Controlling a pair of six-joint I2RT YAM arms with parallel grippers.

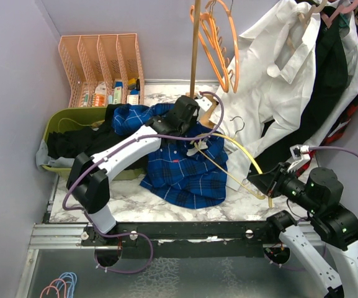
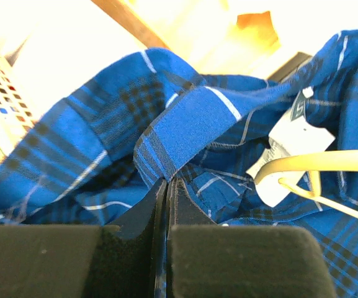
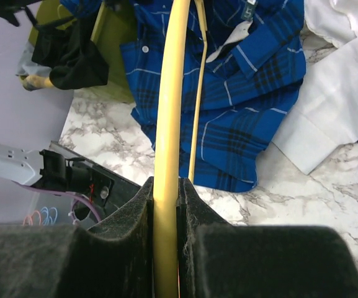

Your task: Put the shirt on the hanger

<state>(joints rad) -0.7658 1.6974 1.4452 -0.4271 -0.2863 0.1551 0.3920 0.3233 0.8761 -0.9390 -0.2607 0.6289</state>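
The blue plaid shirt (image 1: 185,167) lies crumpled on the marble table, its upper part lifted. My left gripper (image 1: 188,127) is shut on a fold of the shirt near the collar; in the left wrist view the fingertips (image 2: 167,181) pinch the blue cloth (image 2: 185,118) next to a white neck label (image 2: 293,133). The yellow hanger (image 1: 244,149) reaches from my right gripper (image 1: 256,182) over the shirt to the collar, and shows in the left wrist view (image 2: 327,161). My right gripper (image 3: 166,183) is shut on the hanger's rim (image 3: 169,93), to the right of the shirt (image 3: 241,93).
A green bin (image 1: 61,121) holding a black garment (image 1: 73,143) sits at the left. An orange file rack (image 1: 101,62) stands at the back. A wooden pole (image 1: 195,49) carries orange hangers (image 1: 219,43). A white shirt (image 1: 278,81) and dark clothes (image 1: 331,81) hang at the right.
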